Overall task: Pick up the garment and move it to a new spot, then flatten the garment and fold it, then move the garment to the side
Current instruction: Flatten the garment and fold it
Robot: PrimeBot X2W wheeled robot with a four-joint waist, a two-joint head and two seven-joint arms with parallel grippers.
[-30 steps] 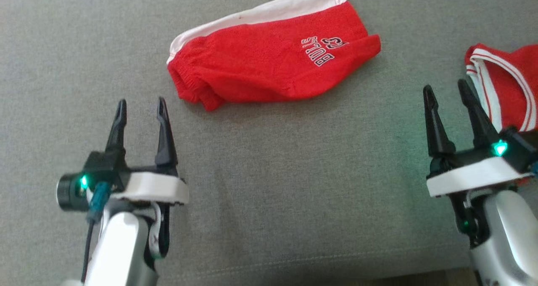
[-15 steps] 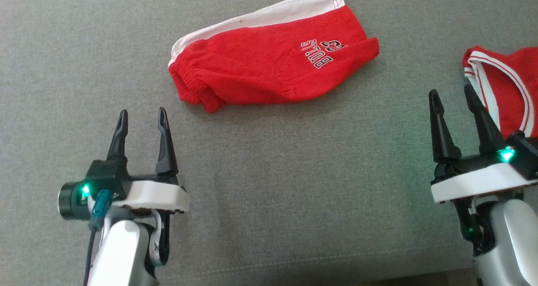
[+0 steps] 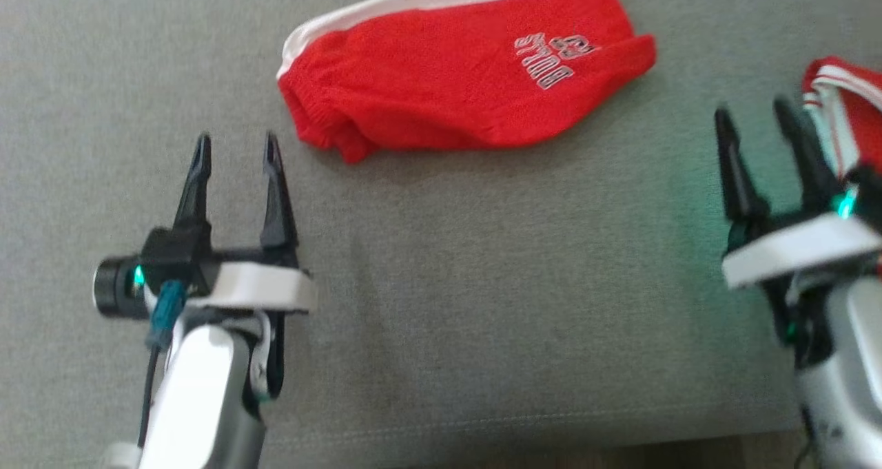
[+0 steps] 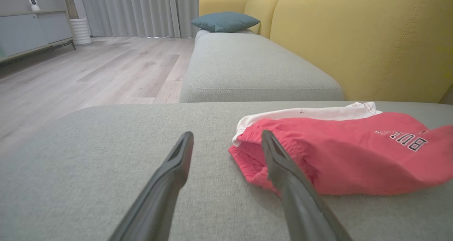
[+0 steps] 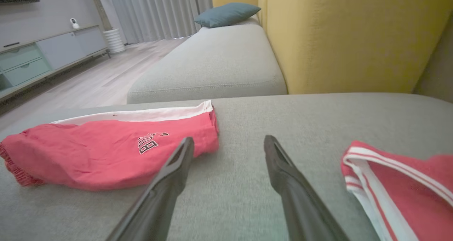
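Note:
The garment (image 3: 455,76) is a pair of red shorts with a white band and a printed logo. It lies folded on the grey sofa cushion (image 3: 482,304), at the top centre of the head view. My left gripper (image 3: 236,142) stands open just left of and short of its elastic waistband end, touching nothing. In the left wrist view the garment (image 4: 347,156) lies behind the right finger of my left gripper (image 4: 227,134). My right gripper (image 3: 752,109) is open and empty, to the right of the garment (image 5: 99,156); it hovers over bare cushion in the right wrist view (image 5: 229,139).
A second red garment with white stripes (image 3: 851,104) lies at the far right, just beyond my right gripper, also seen as the striped garment (image 5: 407,184). The yellow sofa backrest (image 4: 371,39) rises behind the cushion. A teal pillow (image 4: 224,21) rests on the further seat. The cushion's front seam (image 3: 482,431) runs near me.
The whole head view has shifted and blurred, so the camera moved. Both grippers stay open and sit slightly closer to the garment's near edge than before.

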